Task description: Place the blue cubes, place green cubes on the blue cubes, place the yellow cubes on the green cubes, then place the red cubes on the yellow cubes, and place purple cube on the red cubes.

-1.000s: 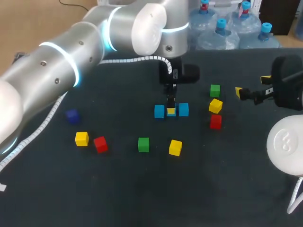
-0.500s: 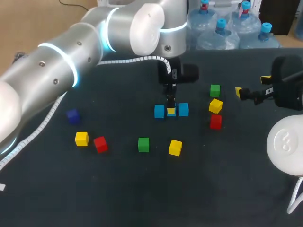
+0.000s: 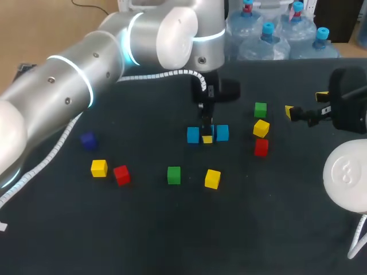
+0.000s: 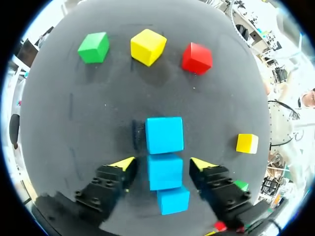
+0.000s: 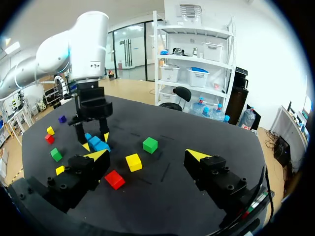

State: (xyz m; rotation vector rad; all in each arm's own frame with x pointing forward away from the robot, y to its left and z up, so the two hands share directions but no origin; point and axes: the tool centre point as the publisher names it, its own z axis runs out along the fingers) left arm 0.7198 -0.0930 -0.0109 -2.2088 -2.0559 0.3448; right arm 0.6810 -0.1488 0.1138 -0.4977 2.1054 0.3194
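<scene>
The dark counter (image 3: pixel 172 240) carries everything. The left arm (image 3: pixel 86 74) hangs mid-frame, left jaws apart astride the middle of three blue cubes (image 4: pixel 165 171) in a row. The right jaws, mid-right, are apart and empty. The blue layer looks done. The green cubes (image 3: pixel 174 175), yellow cubes (image 3: pixel 213 179), red cubes (image 3: pixel 261 147) and purple cube (image 3: pixel 87 140) lie scattered, unstacked.

place: robotics lab | evidence: left arm (image 3: pixel 74 86) and right arm (image 3: pixel 347 112) over black table (image 3: pixel 143 229)

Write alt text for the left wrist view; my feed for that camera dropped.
The left gripper hangs open over a row of three light blue cubes, its fingers flanking the middle blue cube without touching it. Ahead lie a green cube, a yellow cube and a red cube.
</scene>
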